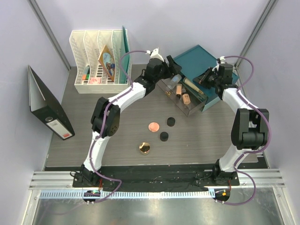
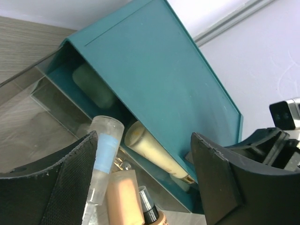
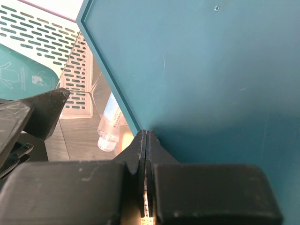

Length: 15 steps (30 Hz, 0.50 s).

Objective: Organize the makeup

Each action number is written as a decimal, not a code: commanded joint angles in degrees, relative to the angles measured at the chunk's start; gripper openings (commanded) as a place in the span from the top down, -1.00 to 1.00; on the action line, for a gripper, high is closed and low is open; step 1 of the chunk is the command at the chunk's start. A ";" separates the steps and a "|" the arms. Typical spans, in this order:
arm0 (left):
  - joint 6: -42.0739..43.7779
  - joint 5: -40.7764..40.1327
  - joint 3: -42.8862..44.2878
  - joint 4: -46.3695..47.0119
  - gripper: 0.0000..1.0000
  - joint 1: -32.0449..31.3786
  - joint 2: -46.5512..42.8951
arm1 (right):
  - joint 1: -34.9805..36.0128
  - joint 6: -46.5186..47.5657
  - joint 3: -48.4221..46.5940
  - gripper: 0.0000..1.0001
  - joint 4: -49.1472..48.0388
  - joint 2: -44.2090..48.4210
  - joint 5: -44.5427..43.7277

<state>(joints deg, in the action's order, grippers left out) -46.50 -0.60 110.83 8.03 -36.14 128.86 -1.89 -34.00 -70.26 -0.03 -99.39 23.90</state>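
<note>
My left gripper (image 2: 145, 183) stands open over a clear tray (image 1: 194, 108) at the teal box (image 1: 206, 58). Under it lie a clear bottle with a blue label (image 2: 105, 150), a peach tube (image 2: 123, 197), a beige gold-capped bottle (image 2: 157, 154) and a dark-capped bottle (image 2: 150, 206). The clear bottle leans beside my left finger (image 2: 56, 183). On the table in the top view sit a coral compact (image 1: 153, 126), two black pots (image 1: 171, 122) (image 1: 163, 136) and a gold jar (image 1: 145, 148). My right gripper (image 3: 146, 134) is shut, its tips against the teal box's edge (image 3: 108, 75).
A white file rack (image 1: 98, 61) stands at the back left with papers and small pieces in it. A black binder (image 1: 47, 108) leans at the left wall. The teal box's flat top fills the space behind the tray.
</note>
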 commanded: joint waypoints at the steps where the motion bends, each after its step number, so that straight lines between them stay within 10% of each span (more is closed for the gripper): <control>1: 0.62 2.18 2.99 -0.30 -0.65 0.37 -1.24 | 0.31 3.94 4.96 0.97 18.93 -5.63 -4.56; 7: 4.75 4.20 -3.59 6.72 -0.56 0.54 -8.08 | 0.31 3.94 4.78 0.97 19.02 -5.63 -4.48; 13: 14.39 7.90 -12.29 -1.58 0.97 0.54 -19.33 | 0.31 3.94 4.78 0.97 19.02 -5.72 -4.56; 15: 17.04 8.33 -16.33 -4.59 1.00 0.54 -23.20 | 0.31 3.94 4.69 0.97 19.02 -5.81 -4.48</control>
<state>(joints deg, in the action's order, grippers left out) -37.93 5.06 98.52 7.75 -35.97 116.09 -1.87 -34.00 -70.28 -0.01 -99.39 24.12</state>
